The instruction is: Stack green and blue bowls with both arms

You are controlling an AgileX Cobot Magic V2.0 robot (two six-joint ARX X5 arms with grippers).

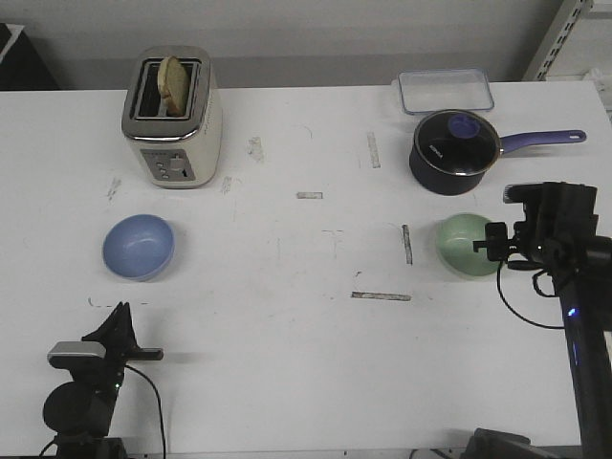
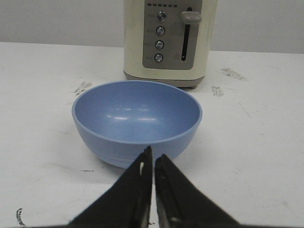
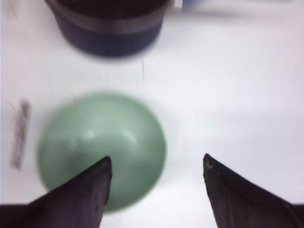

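- a white table (image 1: 287,363) fills the front view, scuffed and marked with short strips of tape.
- the blue bowl (image 1: 139,246) sits upright on the left side of the table, in front of a cream toaster (image 1: 173,120) that holds a slice of bread (image 1: 172,84).
- the green bowl (image 1: 467,245) sits upright on the right side, well apart from the blue one, just in front of a dark saucepan (image 1: 455,151) with a purple handle and a glass lid.
- behind the saucepan lies a clear rectangular container (image 1: 446,92).
- the left gripper (image 2: 153,160) hangs low near the front edge of the table, pointing at the blue bowl; its jaws are pressed together with only a thin slit between them and hold nothing.
- the right gripper (image 3: 156,168) is over the green bowl's right edge (the wrist picture is blurred); its jaws are spread wide, one finger over the inside of the bowl, the other over bare table outside the rim.
- i cannot tell whether either finger touches the bowl.
- both bowls look empty inside.
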